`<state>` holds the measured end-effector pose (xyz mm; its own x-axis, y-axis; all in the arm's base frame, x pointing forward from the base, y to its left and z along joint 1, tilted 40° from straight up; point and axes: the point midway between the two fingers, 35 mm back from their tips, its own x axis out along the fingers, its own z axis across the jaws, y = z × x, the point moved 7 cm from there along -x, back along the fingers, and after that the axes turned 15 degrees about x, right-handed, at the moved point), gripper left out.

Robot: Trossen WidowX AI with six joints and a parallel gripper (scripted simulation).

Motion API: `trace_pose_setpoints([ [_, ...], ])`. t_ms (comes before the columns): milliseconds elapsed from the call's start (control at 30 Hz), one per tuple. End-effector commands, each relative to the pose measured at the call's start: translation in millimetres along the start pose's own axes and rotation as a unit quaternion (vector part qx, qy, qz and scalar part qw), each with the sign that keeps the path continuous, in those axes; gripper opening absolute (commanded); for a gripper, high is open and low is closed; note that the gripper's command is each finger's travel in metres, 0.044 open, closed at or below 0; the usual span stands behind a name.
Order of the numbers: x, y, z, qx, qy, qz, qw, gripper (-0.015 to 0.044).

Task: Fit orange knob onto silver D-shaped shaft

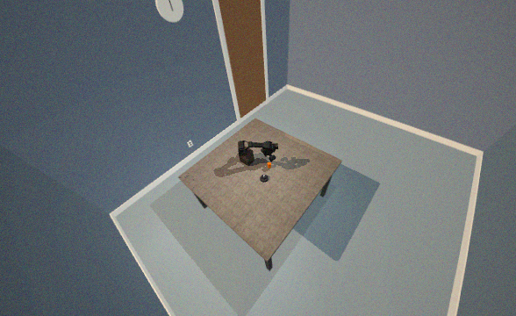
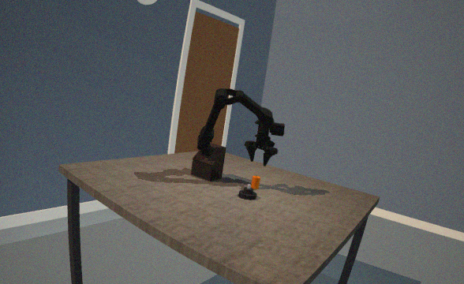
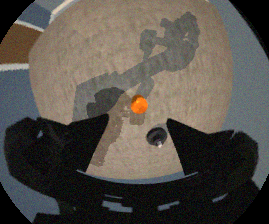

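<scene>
The silver shaft [image 2: 248,186] is too small to show its flat.

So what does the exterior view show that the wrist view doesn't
Only the exterior view shows the whole arm bent over from its base, the open gripper hanging well above the table, the table legs and the whole door.
Only the wrist view looks straight down between the gripper's fingers at the pedestal's top.
Both show the orange knob standing on the table beside the pedestal, not on the shaft, plus the arm's shadow.
</scene>
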<state>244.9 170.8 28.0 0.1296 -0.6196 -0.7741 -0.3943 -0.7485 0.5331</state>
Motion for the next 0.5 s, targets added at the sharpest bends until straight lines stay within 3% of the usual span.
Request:
trace_pose_setpoints([
  [0,3,1,-4,0.016,0.0,0.006,1.0,0.044],
  [133,35,0,-7,0.016,0.001,0.006,1.0,0.044],
  [467,53,-2,-4,0.016,0.001,0.006,1.0,0.044],
])
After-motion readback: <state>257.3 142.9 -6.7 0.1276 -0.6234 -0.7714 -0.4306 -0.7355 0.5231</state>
